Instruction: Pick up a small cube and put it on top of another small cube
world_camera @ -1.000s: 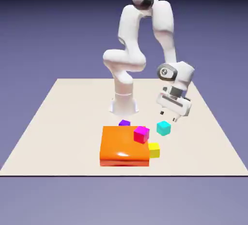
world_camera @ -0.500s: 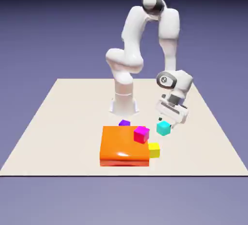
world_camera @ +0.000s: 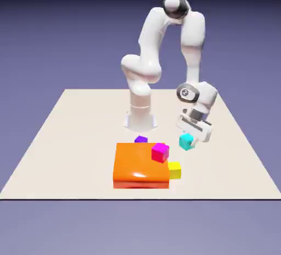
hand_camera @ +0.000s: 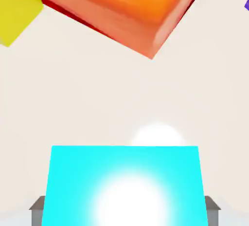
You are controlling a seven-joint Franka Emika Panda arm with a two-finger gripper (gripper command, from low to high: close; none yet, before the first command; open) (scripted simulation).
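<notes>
The cyan cube (hand_camera: 125, 181) sits between the two fingertips of the claw (hand_camera: 125, 213), which is pinching it from opposite sides; in the hand view a grey tip meets each flank. In the exterior view the claw comes down tilted over the cube, hiding part of its top, and the cube is on or very close to the bench (world_camera: 82, 138); I cannot tell whether any gap lies beneath it.

The bench has a plain, pale cream surface, with a bright round glare beside the cube in the hand view. Around it the room is a flat blue-violet backdrop (world_camera: 44, 39), darkening to black at the top.

Midway across the exterior view lies the wide orange slab (world_camera: 137, 166), well apart from the cyan cube. The magenta cube (world_camera: 160, 153) overlaps the slab's right edge in that view, and the yellow cube (world_camera: 175, 170) is just beside the slab's right side. A purple cube (world_camera: 141, 139) shows partly behind the slab. Open bench runs from the cyan cube to the right edge, and another bare strip separates it from the yellow cube.
</notes>
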